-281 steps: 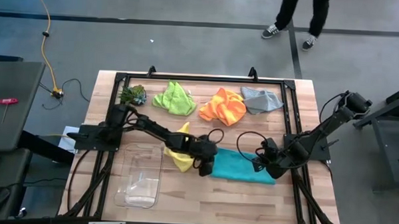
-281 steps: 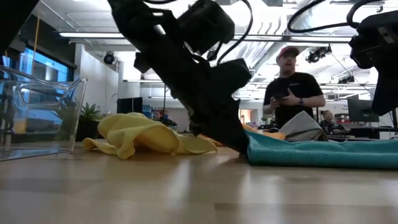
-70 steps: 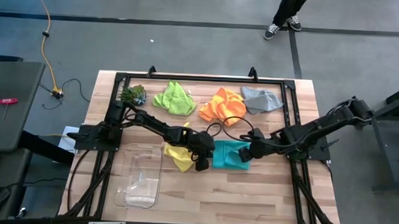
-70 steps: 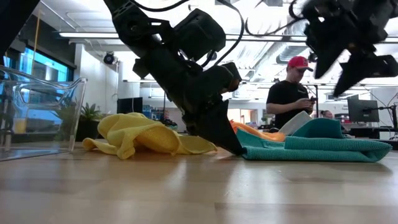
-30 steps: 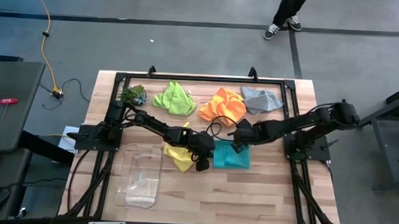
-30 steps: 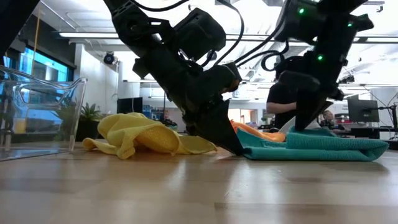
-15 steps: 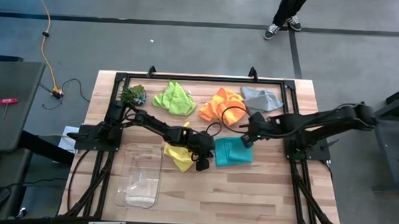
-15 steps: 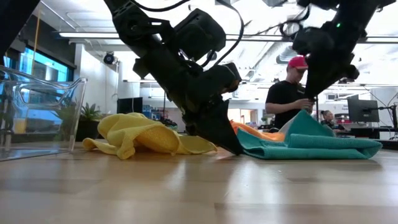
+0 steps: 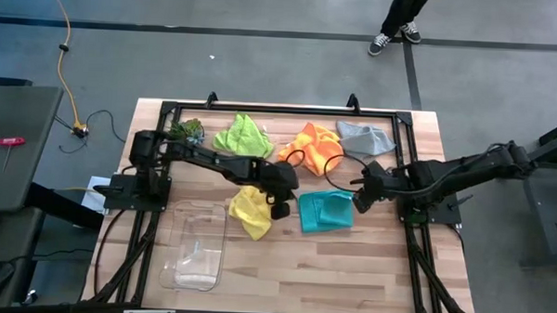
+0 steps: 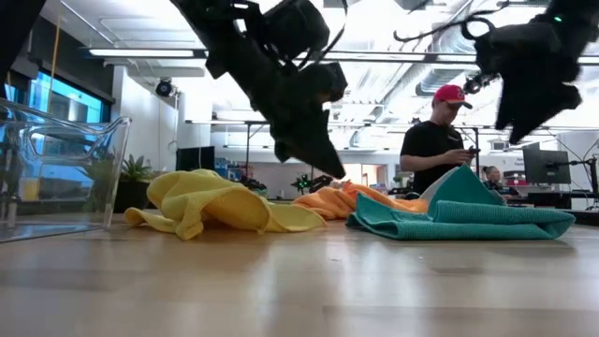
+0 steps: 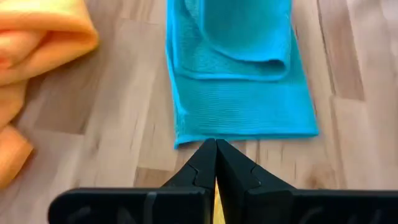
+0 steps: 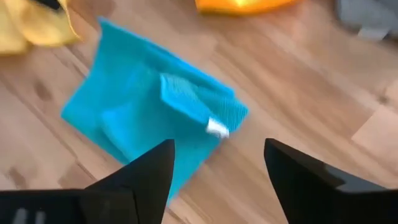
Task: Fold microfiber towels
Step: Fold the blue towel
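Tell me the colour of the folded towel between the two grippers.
Teal; the folded towel shows best in the high view.

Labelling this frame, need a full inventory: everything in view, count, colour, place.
teal towel: 1, teal, folded, table centre, between the grippers
yellow towel: 1, yellow, crumpled, left of the teal one
lime green towel: 1, lime green, crumpled, far edge
orange towel: 1, orange, crumpled, far edge, centre
grey towel: 1, grey, far edge, right of orange
plant: 1, green, spiky, far left corner
bin: 1, clear plastic, near left
table: 1, light wood
person: 1, red cap, black shirt, standing beyond the table
left gripper: 1, dark, shut, beside the yellow towel
right gripper: 1, dark, open, just right of the teal towel, holding nothing
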Available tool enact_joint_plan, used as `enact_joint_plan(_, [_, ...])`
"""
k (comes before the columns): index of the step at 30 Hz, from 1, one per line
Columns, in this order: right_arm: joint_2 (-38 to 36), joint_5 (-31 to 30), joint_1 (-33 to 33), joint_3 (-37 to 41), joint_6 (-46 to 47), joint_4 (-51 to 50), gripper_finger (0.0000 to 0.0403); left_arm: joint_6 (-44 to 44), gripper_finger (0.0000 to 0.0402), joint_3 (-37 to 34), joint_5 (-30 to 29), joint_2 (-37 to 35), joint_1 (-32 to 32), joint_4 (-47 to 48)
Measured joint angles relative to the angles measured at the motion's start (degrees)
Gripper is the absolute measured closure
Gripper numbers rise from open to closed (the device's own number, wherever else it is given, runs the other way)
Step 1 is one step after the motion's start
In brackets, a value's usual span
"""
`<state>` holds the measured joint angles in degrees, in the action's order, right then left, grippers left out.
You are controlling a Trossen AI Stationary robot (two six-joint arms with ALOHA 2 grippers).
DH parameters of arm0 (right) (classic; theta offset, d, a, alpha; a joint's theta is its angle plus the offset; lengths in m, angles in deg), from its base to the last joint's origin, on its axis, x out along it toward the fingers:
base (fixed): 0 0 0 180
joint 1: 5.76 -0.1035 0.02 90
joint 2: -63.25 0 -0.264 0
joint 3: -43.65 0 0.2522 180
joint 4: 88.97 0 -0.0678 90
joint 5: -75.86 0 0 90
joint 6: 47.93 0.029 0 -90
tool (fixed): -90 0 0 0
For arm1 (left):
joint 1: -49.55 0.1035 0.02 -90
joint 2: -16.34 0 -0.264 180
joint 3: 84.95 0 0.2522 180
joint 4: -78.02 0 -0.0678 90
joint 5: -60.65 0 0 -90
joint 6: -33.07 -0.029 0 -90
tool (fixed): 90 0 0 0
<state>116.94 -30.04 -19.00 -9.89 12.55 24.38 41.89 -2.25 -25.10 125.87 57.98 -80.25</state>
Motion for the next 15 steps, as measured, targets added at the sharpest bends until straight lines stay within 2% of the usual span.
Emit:
enact_joint_plan(4, [-1.07, -0.42, -2.55, 5.78, 5.76, 1.86, 0.0163, 3.56, 0.0401, 0.01, 0.07, -0.41, -0.66, -5.37])
enact_joint_plan(9, [-1.46, 0.44, -3.71, 12.43, 8.03, 12.9, 0.0183, 8.23, 0.0401, 0.04, -1.2, 1.77, -4.09, -10.56])
enact_joint_plan(15, [-1.22, 2.53, -3.65, 19.24, 10.94, 20.39, 0.0228, 10.68, 0.0401, 6.33, -1.97, 8.83, -6.7, -10.35])
